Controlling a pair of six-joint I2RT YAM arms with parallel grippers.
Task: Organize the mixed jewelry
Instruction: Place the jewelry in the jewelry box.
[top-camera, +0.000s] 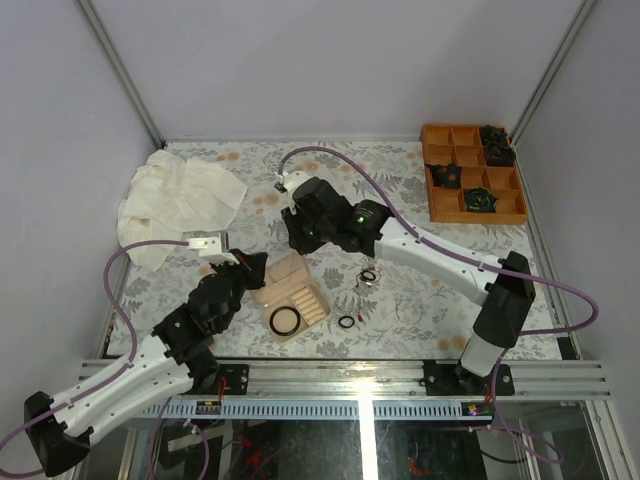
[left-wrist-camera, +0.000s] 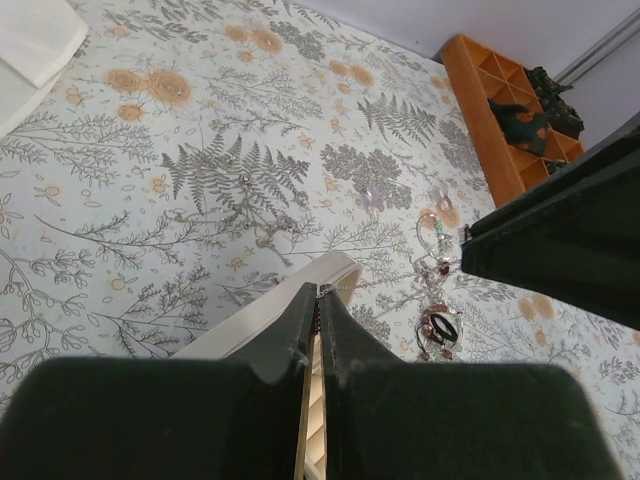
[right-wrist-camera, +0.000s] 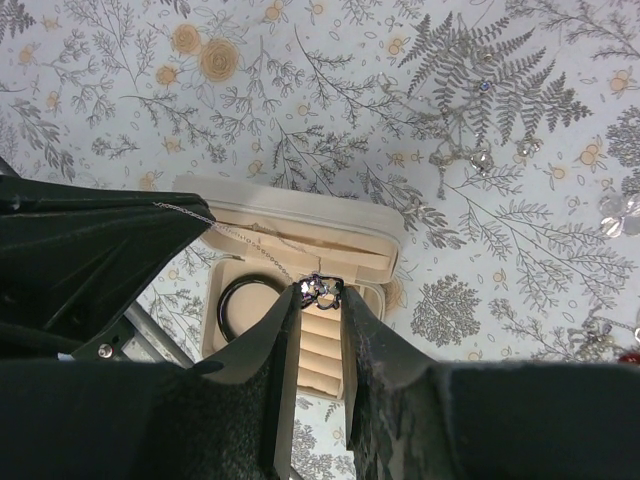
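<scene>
The right tool is clamped on a small sparkly pendant. The pendant's thin silvery chain trails away to the side. Tool and pendant hang just above the open beige ridged box. A black bangle lies in the box's side compartment, beside the ridged slots.

The left tool has its fingers pressed together on the chain, over the box's edge.

On the floral desk, a loose black ring sits near the box, with a small heap of mixed jewelry just beyond it. Far back on the right, the orange tray holds dark rosettes in several compartments.
</scene>
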